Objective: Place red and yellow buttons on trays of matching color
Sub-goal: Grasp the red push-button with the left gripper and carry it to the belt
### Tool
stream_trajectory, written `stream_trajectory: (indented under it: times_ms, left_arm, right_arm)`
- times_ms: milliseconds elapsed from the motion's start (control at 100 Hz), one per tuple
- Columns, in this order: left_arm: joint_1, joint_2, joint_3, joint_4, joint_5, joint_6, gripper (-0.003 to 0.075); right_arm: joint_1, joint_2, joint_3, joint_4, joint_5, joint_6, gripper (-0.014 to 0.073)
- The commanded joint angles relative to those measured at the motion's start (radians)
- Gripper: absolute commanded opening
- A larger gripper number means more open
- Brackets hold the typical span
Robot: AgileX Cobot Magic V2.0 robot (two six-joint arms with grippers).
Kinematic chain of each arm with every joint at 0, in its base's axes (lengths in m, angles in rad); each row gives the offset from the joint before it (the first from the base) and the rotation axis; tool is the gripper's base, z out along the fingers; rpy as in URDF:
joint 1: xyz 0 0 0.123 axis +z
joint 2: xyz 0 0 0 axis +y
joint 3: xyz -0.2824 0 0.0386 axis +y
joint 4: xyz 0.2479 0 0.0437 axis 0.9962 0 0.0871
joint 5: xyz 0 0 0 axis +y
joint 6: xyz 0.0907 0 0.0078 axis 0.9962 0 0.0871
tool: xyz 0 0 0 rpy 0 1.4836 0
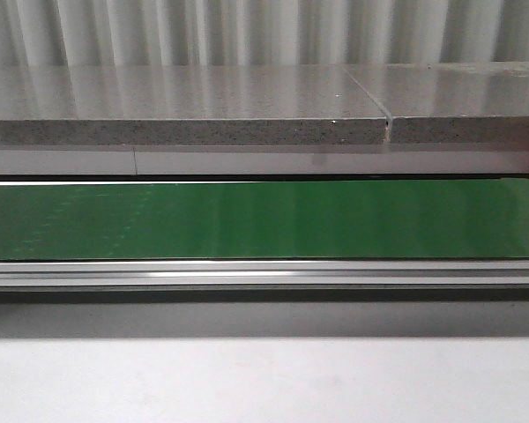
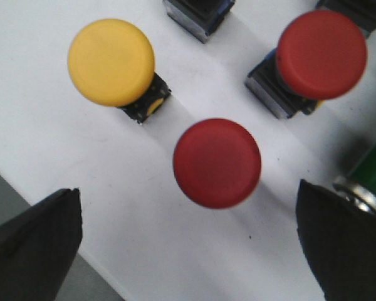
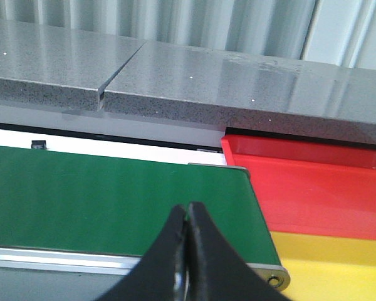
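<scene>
In the left wrist view a red button (image 2: 217, 162) stands on a white surface (image 2: 62, 144), with a yellow button (image 2: 111, 61) and a second red button (image 2: 321, 54) beyond it. My left gripper (image 2: 188, 241) hangs open above them, its black fingers (image 2: 31, 241) wide apart and the nearest red button just ahead of the gap. In the right wrist view the red tray (image 3: 313, 188) and the yellow tray (image 3: 338, 266) lie side by side past the belt's end. My right gripper (image 3: 188, 216) is shut with nothing in it, held level and pointing towards the green belt (image 3: 106, 194).
The green conveyor belt (image 1: 264, 218) runs across the front view with an aluminium rail (image 1: 264, 273) in front and a grey stone ledge (image 1: 185, 115) behind. Another button base (image 2: 197, 15) shows at the edge of the left wrist view. Neither arm appears in the front view.
</scene>
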Motion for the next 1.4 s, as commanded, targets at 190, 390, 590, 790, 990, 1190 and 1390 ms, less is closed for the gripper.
stream_trajectory:
  times_ms: [190,390,590,790,990,1190,1390]
  left_arm:
    - [0.016,0.084,-0.055,0.003,-0.084,0.005,0.0638]
    - [0.016,0.143,-0.055,0.002,-0.107,0.005,0.0638]
    - [0.016,0.147,-0.055,-0.006,-0.117,0.005,0.0574]
    - [0.016,0.147,-0.055,-0.01,-0.129,0.005,0.0223]
    - [0.015,0.145,-0.055,-0.018,-0.114,0.005,-0.002]
    - [-0.016,0.075,-0.055,-0.026,-0.05,0.044,-0.002]
    - [-0.075,-0.068,-0.056,0.009,0.0,0.085,-0.002]
  right_arm:
    - [-0.001,-0.015,-0.006,0.0,-0.082,-0.003,-0.0068]
    - [-0.001,-0.015,-0.006,0.0,-0.082,-0.003,-0.0068]
    - [-0.001,-0.015,-0.006,0.0,-0.082,-0.003,-0.0068]
    - [-0.001,-0.015,-0.006,0.0,-0.082,-0.003,-0.0068]
    - [-0.001,-0.015,-0.006,0.0,-0.082,-0.003,-0.0068]
    - [-0.001,-0.015,-0.006,0.0,-0.082,-0.003,-0.0068]
    - [-0.001,-0.015,-0.006,0.0,-0.082,-0.003,-0.0068]
